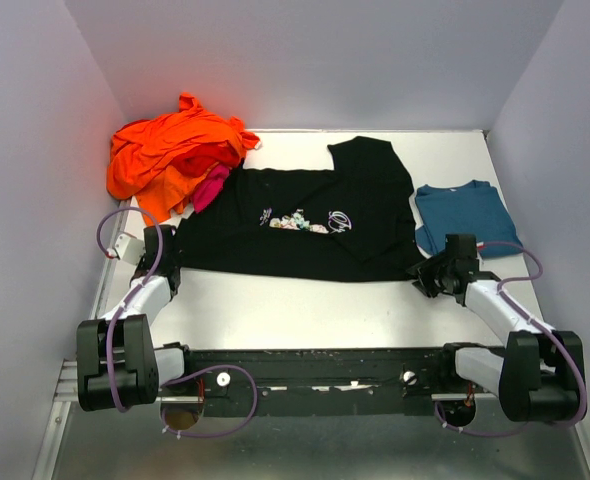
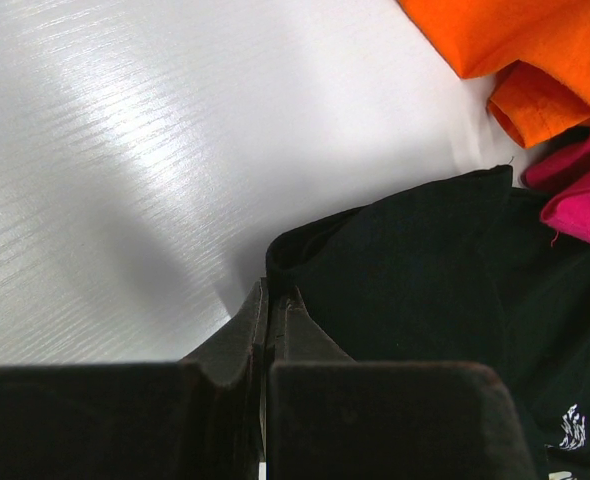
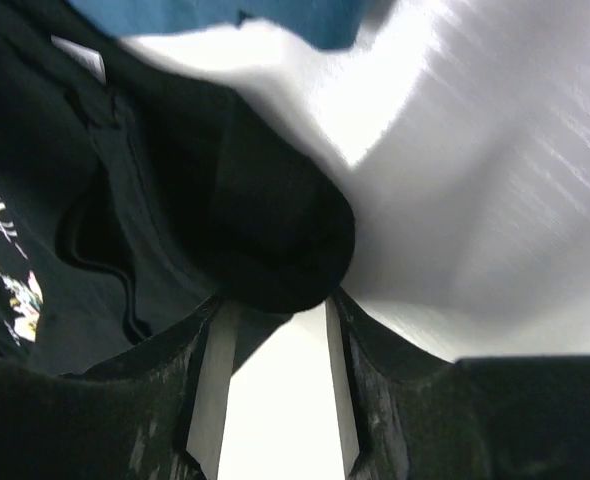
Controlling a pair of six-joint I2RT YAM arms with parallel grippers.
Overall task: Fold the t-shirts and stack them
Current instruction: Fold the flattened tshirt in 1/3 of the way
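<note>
Black t-shirt [image 1: 255, 245] [image 2: 405, 290] [image 3: 125, 150]: you have it spread flat across the middle of the table, lying sideways. One sleeve reaches toward the far edge.
Chest print [image 1: 300, 222] [image 3: 15, 290]: it faces up, white and pink, near the middle of the cloth.
Left gripper [image 1: 165, 240] [image 2: 275, 295]: it sits at the shirt's near left corner. Your wrist view shows the two fingers pressed together with only a thin slit between them. The black hem runs right up to the tips, but you cannot tell whether any cloth is pinched.
Right gripper [image 1: 430, 272] [image 3: 275, 305]: it sits at the shirt's near right corner. The fingers stand apart, a rounded fold of black cloth lies between their tips, and bare table shows in the gap behind it.
Teal-blue t-shirt [image 1: 465, 212] [image 3: 225, 15]: it is folded flat just right of the black one, close to the right gripper, and the two seem to meet at the edge.
Orange t-shirt [image 1: 170, 150] [image 2: 535, 50]: it is a crumpled heap in the far left corner, beside the black shirt's far left end.
Magenta-pink t-shirt [image 1: 212, 187] [image 2: 585, 200]: it is bunched under the orange heap's near edge and rests on the black cloth.
Table [image 1: 305, 310]: the top is white, and a bare strip shows between the black shirt and the arm bases.
</note>
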